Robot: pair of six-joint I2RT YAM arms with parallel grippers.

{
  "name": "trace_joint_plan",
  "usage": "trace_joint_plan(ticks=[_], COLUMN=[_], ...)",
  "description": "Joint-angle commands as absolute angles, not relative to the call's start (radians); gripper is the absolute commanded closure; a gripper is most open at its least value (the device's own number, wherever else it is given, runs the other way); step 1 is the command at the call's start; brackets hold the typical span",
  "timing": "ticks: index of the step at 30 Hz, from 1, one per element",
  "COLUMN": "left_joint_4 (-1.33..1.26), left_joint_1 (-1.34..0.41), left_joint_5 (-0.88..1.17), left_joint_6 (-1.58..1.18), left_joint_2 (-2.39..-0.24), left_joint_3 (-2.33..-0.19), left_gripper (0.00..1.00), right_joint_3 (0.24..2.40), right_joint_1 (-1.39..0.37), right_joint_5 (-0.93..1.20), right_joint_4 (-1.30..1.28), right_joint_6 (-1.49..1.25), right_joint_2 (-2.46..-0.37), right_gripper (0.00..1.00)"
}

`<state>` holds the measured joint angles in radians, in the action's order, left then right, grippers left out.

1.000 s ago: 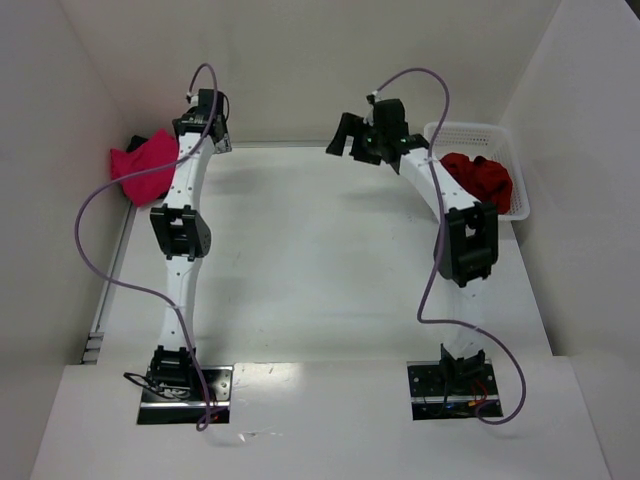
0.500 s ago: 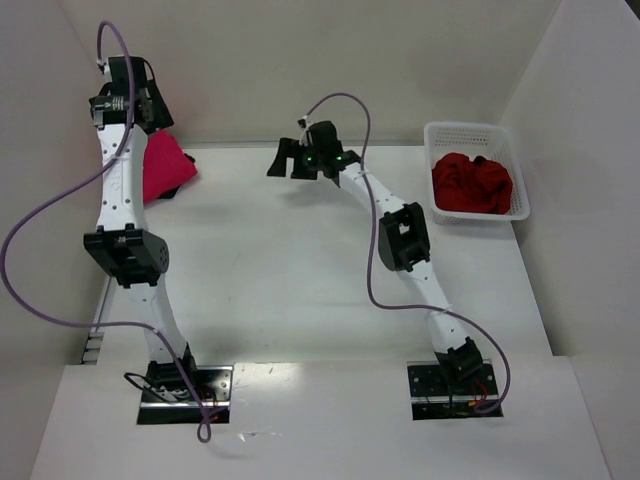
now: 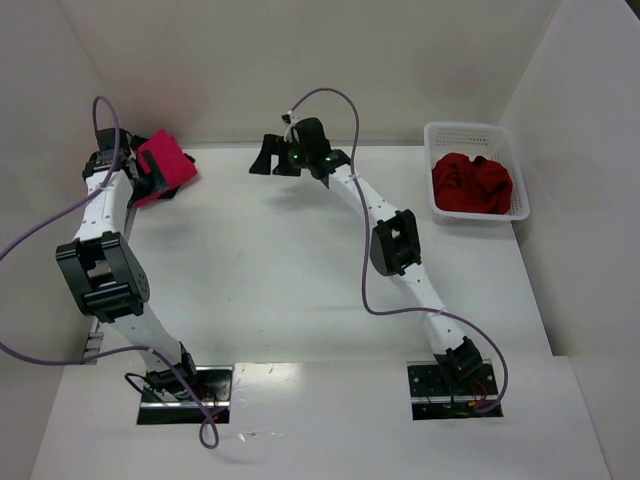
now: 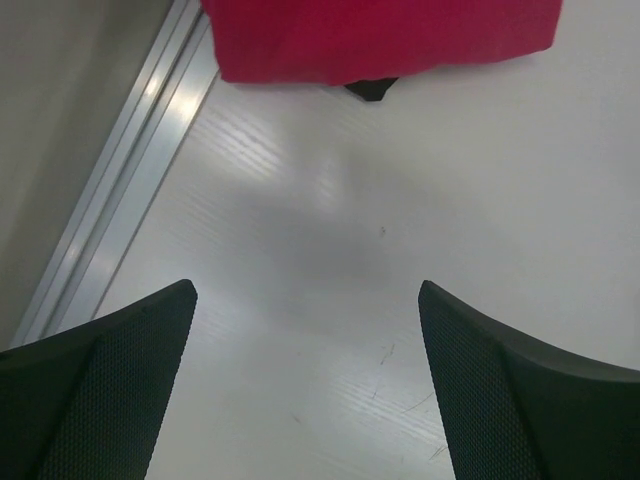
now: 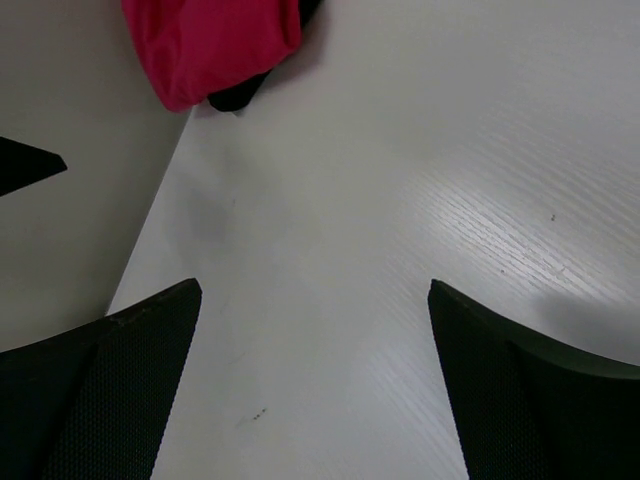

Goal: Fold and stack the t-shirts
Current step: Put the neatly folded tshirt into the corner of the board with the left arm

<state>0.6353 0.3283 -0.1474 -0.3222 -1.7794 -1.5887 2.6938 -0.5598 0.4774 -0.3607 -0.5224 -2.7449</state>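
Observation:
A bright crimson-pink t-shirt [image 3: 166, 164] lies folded at the far left of the table, with a bit of black cloth [image 4: 372, 88] sticking out from under it. My left gripper [image 3: 148, 182] is open and empty just short of the shirt's edge [image 4: 380, 35], over bare table [image 4: 306, 290]. My right gripper [image 3: 268, 162] is open and empty at the back middle, pointing left at the pink shirt [image 5: 215, 40] over bare table [image 5: 313, 288]. Darker red shirts [image 3: 472, 182] lie bunched in the basket.
A white lattice basket [image 3: 478, 131] stands at the back right. A metal rail [image 4: 120, 190] runs along the table's left edge by the wall. A dark part of the left arm [image 5: 25, 165] shows at the left of the right wrist view.
My left gripper has moved from by the back wall to above the table beside the pink shirt. My right gripper has swung from near the basket to the back middle.

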Motion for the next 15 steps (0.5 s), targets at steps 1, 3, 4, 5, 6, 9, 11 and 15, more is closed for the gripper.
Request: trace_joint_plan(ticks=[1,3,4,5,6,9,11,15], left_joint_4=[0.483,0.448,0.428,0.378,0.356,0.328,0.377,0.416], left_joint_1=[0.314,0.314,0.314,0.314,0.314,0.305,0.267,0.216], left_joint_5=[-0.12,-0.075,-0.075,-0.075,-0.099,-0.156,-0.228,-0.296], left_joint_6=[-0.379,-0.416,-0.455,-0.474,-0.488,-0.485,-0.421,-0.326], left_joint_2=[-1.801,-1.848,-1.861,-1.873,-1.899,-1.995,-2.06,-2.187], left_joint_3=[-1.583,-1.583,-1.583,-1.583,-1.583,-1.67,-1.754,-1.907], left_gripper=[0.0,0.0,0.0,0.0,0.02,0.02,0.02,0.02], right_joint_3=[2.727,2.666,2.64,2.608,2.539,2.371,2.289,2.122], right_joint_1=[-0.569,-0.569,-0.569,-0.569,-0.569,-0.569,-0.56,-0.522], right_joint_5=[0.445,0.396,0.379,0.359,0.342,0.293,0.264,0.207], right_joint_4=[-0.451,-0.507,-0.517,-0.517,-0.528,-0.497,-0.459,-0.439], right_joint_6=[-0.454,-0.394,-0.374,-0.35,-0.339,-0.327,-0.327,-0.318], right_joint_2=[-2.639,-2.596,-2.544,-2.516,-2.487,-2.36,-2.265,-2.143], right_gripper=[0.0,0.0,0.0,0.0,0.0,0.0,0.0,0.0])
